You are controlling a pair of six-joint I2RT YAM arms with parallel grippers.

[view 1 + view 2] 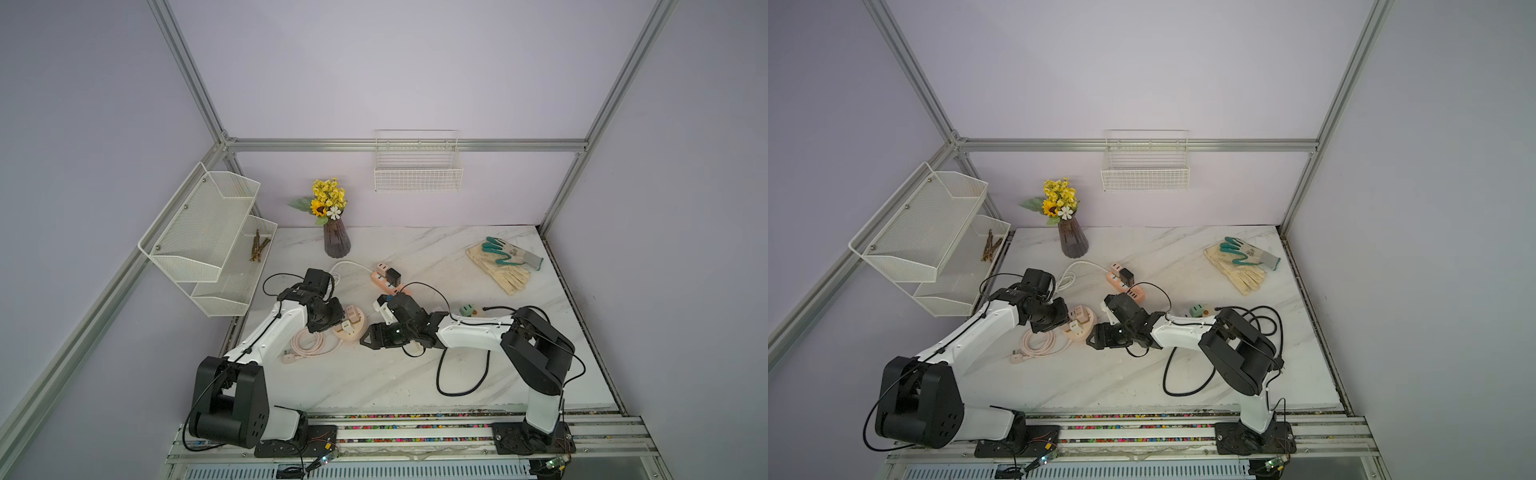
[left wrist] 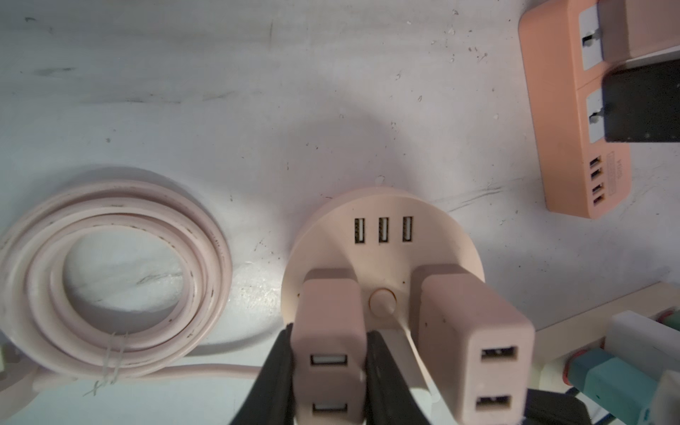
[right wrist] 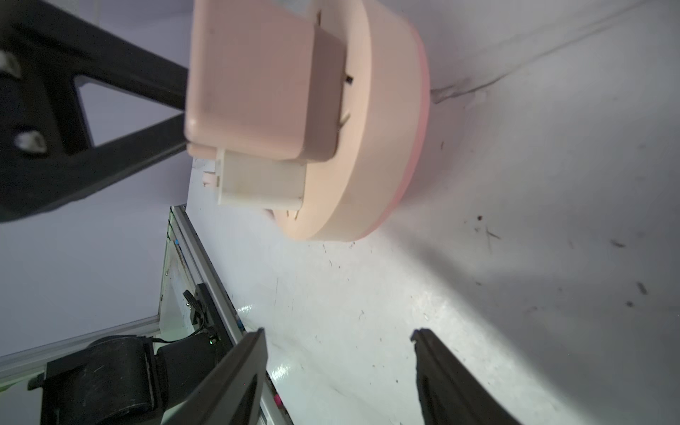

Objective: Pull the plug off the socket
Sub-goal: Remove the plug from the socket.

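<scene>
A round pink socket (image 2: 382, 206) lies on the marble table, also seen in both top views (image 1: 352, 337) (image 1: 1080, 336). Two pink plugs stand in it side by side. My left gripper (image 2: 329, 331) is shut on one pink plug (image 2: 331, 305), its black fingers (image 2: 281, 353) pressed against both sides. The other pink plug (image 2: 474, 323) stands free beside it. My right gripper (image 3: 338, 335) is open and holds nothing. It hovers low over the table just short of the socket's rim (image 3: 368, 147). A small white plug (image 3: 261, 180) also sits in the socket.
A coiled pink cable (image 1: 307, 340) lies left of the socket. Behind it is an orange power strip (image 1: 388, 280) with a black adapter. A vase of flowers (image 1: 336, 239), gloves (image 1: 500, 262), a green adapter (image 1: 466, 309), a black cable (image 1: 461, 374) and a mesh shelf (image 1: 208, 237) surround the area.
</scene>
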